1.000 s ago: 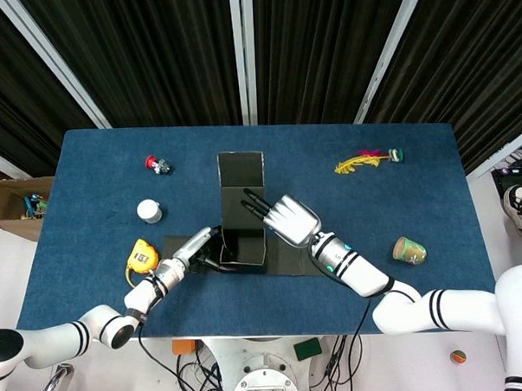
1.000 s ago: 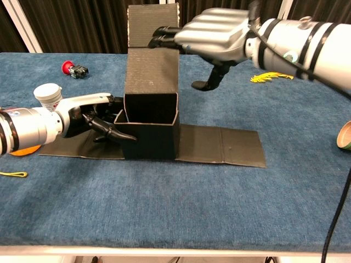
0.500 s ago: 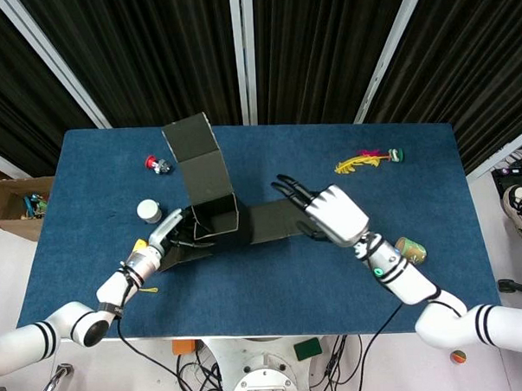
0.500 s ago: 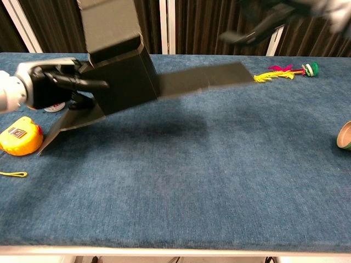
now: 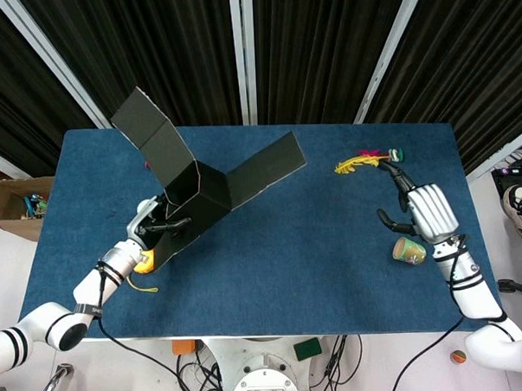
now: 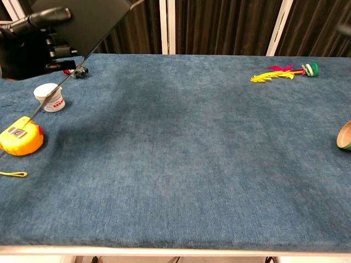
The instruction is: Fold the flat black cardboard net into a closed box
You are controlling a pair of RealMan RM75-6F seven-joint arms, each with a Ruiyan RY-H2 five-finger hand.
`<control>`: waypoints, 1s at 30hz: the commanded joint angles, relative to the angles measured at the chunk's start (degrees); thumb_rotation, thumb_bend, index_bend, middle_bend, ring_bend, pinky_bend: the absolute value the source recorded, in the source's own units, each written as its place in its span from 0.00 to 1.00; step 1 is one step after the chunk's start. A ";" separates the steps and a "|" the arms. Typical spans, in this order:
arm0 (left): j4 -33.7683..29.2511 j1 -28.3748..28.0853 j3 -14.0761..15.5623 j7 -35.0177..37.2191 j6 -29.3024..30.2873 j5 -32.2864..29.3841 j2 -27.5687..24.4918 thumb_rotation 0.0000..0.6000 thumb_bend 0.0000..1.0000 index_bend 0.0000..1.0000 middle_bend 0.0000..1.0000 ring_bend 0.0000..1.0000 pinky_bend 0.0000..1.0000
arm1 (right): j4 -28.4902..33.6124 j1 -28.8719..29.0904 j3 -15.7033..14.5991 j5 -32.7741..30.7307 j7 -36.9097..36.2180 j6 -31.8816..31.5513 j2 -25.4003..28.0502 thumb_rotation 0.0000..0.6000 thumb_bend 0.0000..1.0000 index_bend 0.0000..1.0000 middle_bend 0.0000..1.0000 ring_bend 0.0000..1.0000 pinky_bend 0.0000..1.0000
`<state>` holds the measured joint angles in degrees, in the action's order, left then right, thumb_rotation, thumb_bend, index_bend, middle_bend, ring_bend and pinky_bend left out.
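A: What differs from half a second ago?

B: The net (image 5: 200,185) is higher off the table (image 5: 289,246) now, carried toward the 9 o'clock side. Its long flap points to 2 o'clock and its other tall panel to 11. The right hand (image 5: 426,210) has gone from the net; it now sits far out at 3 o'clock, beside the cup (image 5: 410,250).

A: What is hard to see?

B: In the chest view the net (image 6: 90,22) is cut off by the top edge, and the left hand (image 6: 30,41) is a dark blur at 10 o'clock. The right hand does not show there.

A: And the hands?

B: The left hand (image 5: 154,222) grips the net's lower wall from the side, fingers closed on the cardboard. The right hand holds nothing, palm down, fingers spread and pointing toward the feather toy (image 5: 363,162). The tape measure (image 6: 21,137) lies nearest, the white tub (image 6: 49,96) beyond it.
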<state>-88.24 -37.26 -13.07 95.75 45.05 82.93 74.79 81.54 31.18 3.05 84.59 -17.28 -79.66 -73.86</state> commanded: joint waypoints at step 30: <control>3.81 -7.92 6.04 -9.92 -0.87 4.52 4.80 0.99 0.00 0.29 0.32 0.51 0.87 | -7.02 17.43 8.61 15.79 22.26 4.57 -18.10 1.00 0.18 0.36 0.35 0.76 1.00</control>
<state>-84.69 -44.97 -7.26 86.49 44.28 87.68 79.43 75.47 48.00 11.91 99.58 4.30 -74.83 -91.28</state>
